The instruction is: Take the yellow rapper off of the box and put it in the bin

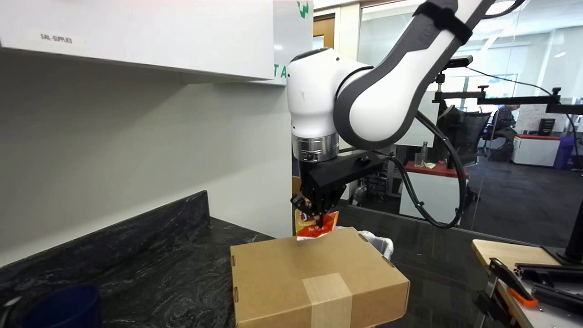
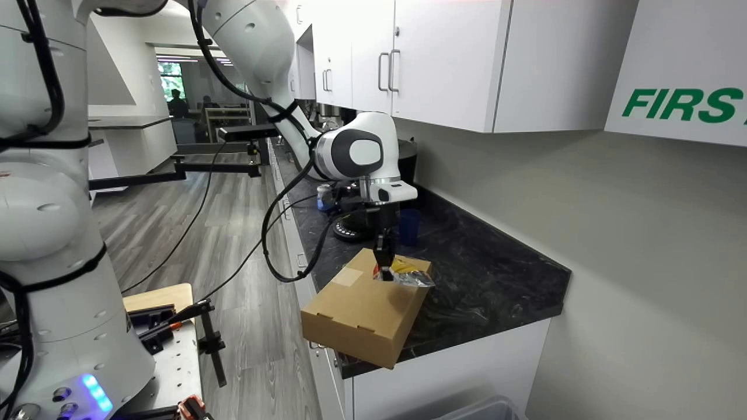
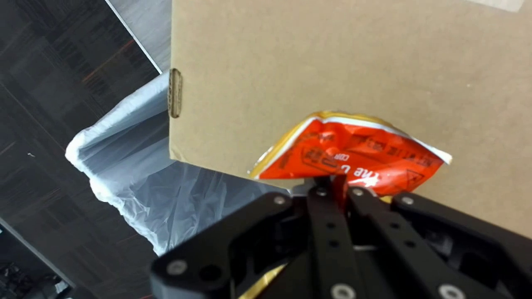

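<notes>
The yellow and red wrapper [image 1: 307,231] is pinched in my gripper [image 1: 320,222] over the end of the cardboard box [image 1: 273,273]. The wrapper [image 2: 413,277] shows its silver inside in an exterior view, with the gripper [image 2: 385,272] above the box [image 2: 356,309]. In the wrist view the wrapper's red part [image 3: 374,151] sticks out past the nearly closed fingers [image 3: 337,189]. It appears slightly raised off the box top [image 3: 249,74]. The bin [image 3: 79,153], with a clear liner, stands below the box's end. Its white liner rim [image 1: 387,246] shows partly behind the box.
The box lies on a dark countertop [image 2: 478,303] and overhangs its edge. A blue cup [image 1: 68,305] stands on the counter, and white cabinets [image 2: 443,58] hang above. A translucent container rim [image 2: 490,410] shows at an exterior view's bottom edge.
</notes>
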Robot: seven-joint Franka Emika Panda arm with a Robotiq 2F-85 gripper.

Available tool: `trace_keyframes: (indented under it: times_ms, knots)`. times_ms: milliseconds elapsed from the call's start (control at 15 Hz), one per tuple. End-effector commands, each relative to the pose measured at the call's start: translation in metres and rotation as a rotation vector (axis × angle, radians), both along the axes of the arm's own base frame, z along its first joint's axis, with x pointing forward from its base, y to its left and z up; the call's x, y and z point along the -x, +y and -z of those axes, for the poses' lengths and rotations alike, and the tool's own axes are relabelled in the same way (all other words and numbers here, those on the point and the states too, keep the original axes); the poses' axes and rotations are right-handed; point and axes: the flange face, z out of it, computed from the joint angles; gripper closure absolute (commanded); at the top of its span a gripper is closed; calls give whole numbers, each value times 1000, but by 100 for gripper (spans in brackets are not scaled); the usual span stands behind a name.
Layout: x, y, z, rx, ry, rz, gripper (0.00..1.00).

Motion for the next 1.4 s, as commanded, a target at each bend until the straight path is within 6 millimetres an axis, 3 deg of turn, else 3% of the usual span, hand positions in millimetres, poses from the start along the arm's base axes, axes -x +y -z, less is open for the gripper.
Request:
trace_keyframes:
  times_ms: [0, 267, 400, 600, 800, 1067, 1333]
  knots:
    - [-4, -4, -36, 8, -5, 10, 98]
    - [-8, 0, -80, -6, -57, 15, 98]
    - [-6, -10, -102, 20, -83, 92, 98]
    - [-14, -41, -110, 93, -163, 246, 98]
    - [-12, -66, -101, 167, -189, 375, 98]
    - [-8, -83, -81, 218, -191, 568, 98]
    - [-1, -86, -64, 85, -118, 600, 98]
